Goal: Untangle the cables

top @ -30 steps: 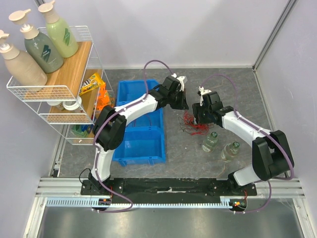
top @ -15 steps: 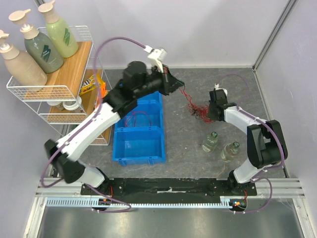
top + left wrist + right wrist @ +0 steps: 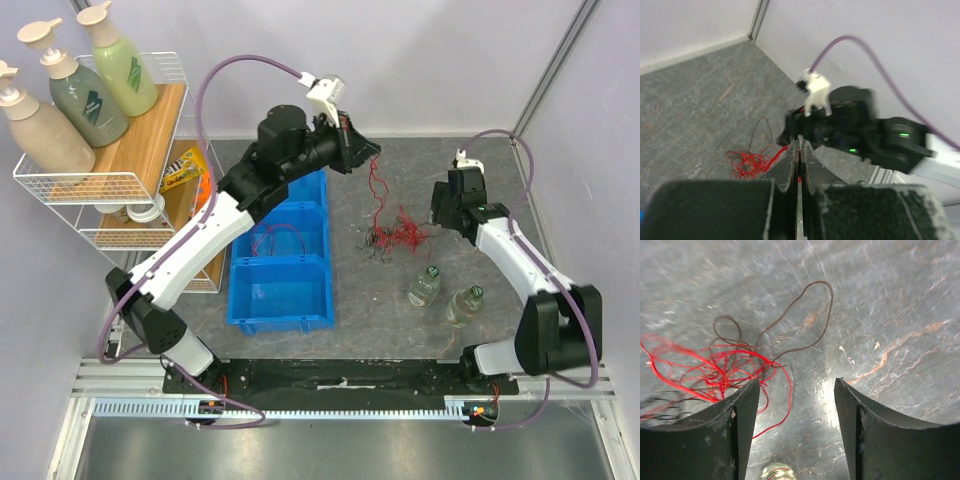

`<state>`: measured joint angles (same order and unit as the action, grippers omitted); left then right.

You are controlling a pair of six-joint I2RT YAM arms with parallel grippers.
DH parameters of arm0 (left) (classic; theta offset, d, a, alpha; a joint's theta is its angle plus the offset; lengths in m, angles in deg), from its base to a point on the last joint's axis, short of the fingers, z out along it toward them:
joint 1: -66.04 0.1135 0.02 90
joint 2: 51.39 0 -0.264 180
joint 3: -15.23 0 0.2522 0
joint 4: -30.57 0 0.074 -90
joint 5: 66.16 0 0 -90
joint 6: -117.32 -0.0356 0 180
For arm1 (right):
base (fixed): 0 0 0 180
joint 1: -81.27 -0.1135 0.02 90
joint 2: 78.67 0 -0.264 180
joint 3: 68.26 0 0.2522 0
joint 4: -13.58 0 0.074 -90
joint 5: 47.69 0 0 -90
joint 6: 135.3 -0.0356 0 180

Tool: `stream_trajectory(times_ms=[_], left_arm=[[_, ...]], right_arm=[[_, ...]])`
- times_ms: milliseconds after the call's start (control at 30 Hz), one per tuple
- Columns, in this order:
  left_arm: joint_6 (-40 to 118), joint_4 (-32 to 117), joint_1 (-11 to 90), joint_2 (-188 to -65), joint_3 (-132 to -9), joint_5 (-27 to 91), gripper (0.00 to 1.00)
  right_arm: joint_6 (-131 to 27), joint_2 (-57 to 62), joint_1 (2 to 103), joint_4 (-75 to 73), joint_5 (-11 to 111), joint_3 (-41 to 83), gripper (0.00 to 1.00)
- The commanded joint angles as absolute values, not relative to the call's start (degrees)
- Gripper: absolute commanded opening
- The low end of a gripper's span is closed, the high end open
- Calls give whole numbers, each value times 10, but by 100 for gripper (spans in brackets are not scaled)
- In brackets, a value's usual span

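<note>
The left gripper (image 3: 368, 157) is lifted above the far part of the grey table (image 3: 500, 160), beyond the blue bin (image 3: 300, 305). Its jaws are pressed together on a red strand (image 3: 378, 195), which hangs down from the fingers to the cables (image 3: 395, 238) below. In the left wrist view the two fingers (image 3: 788, 165) meet with only a sliver between them, and red wire shows in that sliver. The cables lie on the table as a loose knot, mostly red with a few dark wires mixed in, between the bin and the right gripper (image 3: 438, 214). The right gripper sits just to the right of the knot with its jaws apart and nothing between them. Its wrist camera shows the red snarl (image 3: 715, 370) beside the left finger (image 3: 742, 425), and one dark wire (image 3: 810, 315) looping out over bare table ahead of the gap. Two small clear bottles (image 3: 424, 286) stand on the near side of the knot, close together but apart from it. A separate loop of red wire (image 3: 272, 240) lies in the bin's middle compartment.
</note>
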<state>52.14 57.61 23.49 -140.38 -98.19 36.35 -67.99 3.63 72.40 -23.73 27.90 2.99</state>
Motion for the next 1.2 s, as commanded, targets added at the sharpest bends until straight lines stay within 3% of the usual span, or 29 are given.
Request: stream_trajectory(times_ms=[0,200,500,600,667,800,833,867,967,1067,1167], left_arm=[[529,572,237,-1440,-1032,392,2],[533,568,238,-1446,-1053,420,2],[560,558,239,-1445,-1125,521,2],[618,489,239,-1426,-1128,603,2],[660,430,238,-1417,-1116,641,2],[663,414,238,-1400,-1116,641,2],[651,424,238,-1394,-1121,623,2],[638,438,237,-1392,-1129,596,2],[597,490,238,-1404,-1186,538,2],[562,522,238,-1414,-1235,497,2],[540,529,238,-1421,-1256,484,2]], right_arm=[[-644,-42,720,-275,345,73,71],[-679,-116,713,-166,647,16,72],[-699,-114,639,-38,649,-8,75],[-716,-111,641,-32,534,5,61],[-729,-114,643,-12,529,13,51],[-768,-93,642,19,499,19,29],[-767,-68,642,-19,465,31,29],[-761,-43,642,-56,415,44,35],[-763,51,666,-136,317,55,70],[-763,115,722,-137,321,27,73],[-747,106,741,-138,307,11,73]])
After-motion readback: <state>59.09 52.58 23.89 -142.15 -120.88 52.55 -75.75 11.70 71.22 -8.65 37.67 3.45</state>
